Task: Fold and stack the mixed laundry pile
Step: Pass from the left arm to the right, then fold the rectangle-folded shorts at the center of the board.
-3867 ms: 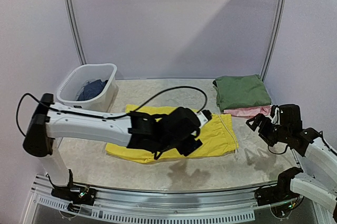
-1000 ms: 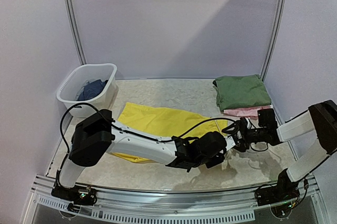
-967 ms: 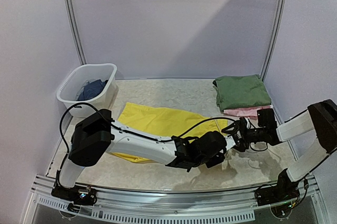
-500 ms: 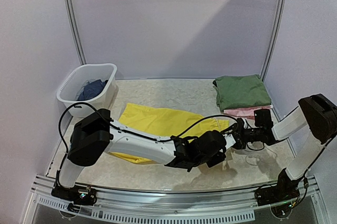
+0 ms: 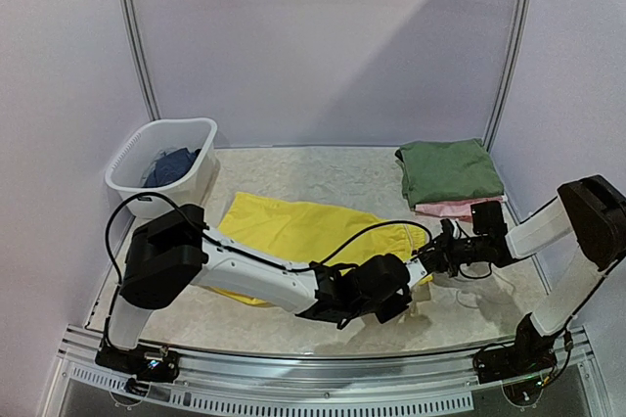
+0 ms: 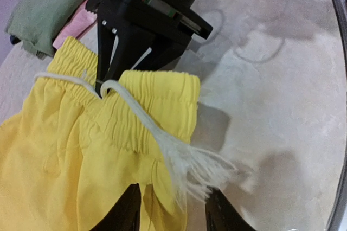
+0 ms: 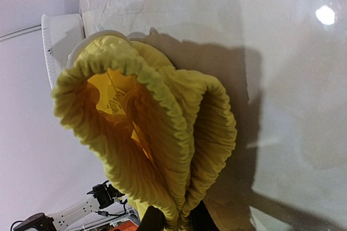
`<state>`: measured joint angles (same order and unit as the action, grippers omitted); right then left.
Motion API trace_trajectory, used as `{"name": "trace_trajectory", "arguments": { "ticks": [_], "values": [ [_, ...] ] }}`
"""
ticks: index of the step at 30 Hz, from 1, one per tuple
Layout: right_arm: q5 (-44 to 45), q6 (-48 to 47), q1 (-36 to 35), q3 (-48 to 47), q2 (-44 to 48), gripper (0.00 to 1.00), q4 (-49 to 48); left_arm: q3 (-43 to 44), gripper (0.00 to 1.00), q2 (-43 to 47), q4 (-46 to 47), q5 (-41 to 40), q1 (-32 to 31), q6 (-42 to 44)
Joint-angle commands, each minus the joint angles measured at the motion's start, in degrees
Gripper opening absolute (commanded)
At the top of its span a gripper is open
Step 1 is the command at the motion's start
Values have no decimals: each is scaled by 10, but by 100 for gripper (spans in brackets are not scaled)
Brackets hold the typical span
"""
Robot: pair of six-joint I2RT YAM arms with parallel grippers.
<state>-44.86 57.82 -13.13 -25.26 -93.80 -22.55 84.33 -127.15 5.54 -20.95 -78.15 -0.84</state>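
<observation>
The yellow shorts (image 5: 293, 231) lie spread across the middle of the table, waistband to the right. My right gripper (image 5: 433, 258) is shut on the bunched elastic waistband (image 7: 162, 133) and holds it just off the table. My left gripper (image 5: 413, 287) sits at the same waistband corner with its jaws apart. A fold of yellow cloth and the frayed white drawstring (image 6: 184, 160) lie between its fingers (image 6: 128, 212). The olive-green top (image 5: 448, 170) lies folded at the back right, on top of the pink garment (image 5: 460, 208). A dark blue garment (image 5: 174, 164) is in the basket.
The white slotted basket (image 5: 127, 167) stands at the back left. The two grippers are close together near the right front of the table. The folded stack lies just behind the right arm. The left arm reaches across the front of the shorts.
My right gripper has closed on the shorts' waistband. My left gripper, shut on the shorts a second ago, has opened and drawn back slightly toward the near edge.
</observation>
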Motion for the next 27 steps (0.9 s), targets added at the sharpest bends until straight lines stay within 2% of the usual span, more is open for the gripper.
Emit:
{"name": "trace_trajectory", "arguments": {
  "ticks": [1, 6, 9, 12, 14, 17, 19, 23, 27],
  "values": [
    [33, -59, -3, -32, 31, 0, 111, -43, 46, 62, 32, 22, -8, -41],
    [82, -135, -3, -84, 58, 0, 271, -115, 59, 135, 33, 25, -8, -64],
    [114, -171, -4, -113, 78, 0, 349, -152, 61, 184, 22, 4, -7, -71],
    [199, -205, -10, -151, 112, 0, 439, -181, 63, 224, 5, -21, -2, -81],
    [244, -224, -12, -173, 130, 0, 493, -200, 56, 250, -2, -23, 8, -88],
    [269, -249, -12, -199, 144, 0, 548, -213, 39, 268, -29, -24, 36, -97],
    [287, -260, -13, -218, 155, 0, 586, -220, 33, 271, -40, -11, 56, -108],
    [322, -268, -13, -254, 186, 0, 650, -229, 28, 268, -30, 18, 71, -109],
    [307, -270, -14, -291, 208, 0, 683, -227, 27, 242, -8, 27, 89, -115]
  ]
}}
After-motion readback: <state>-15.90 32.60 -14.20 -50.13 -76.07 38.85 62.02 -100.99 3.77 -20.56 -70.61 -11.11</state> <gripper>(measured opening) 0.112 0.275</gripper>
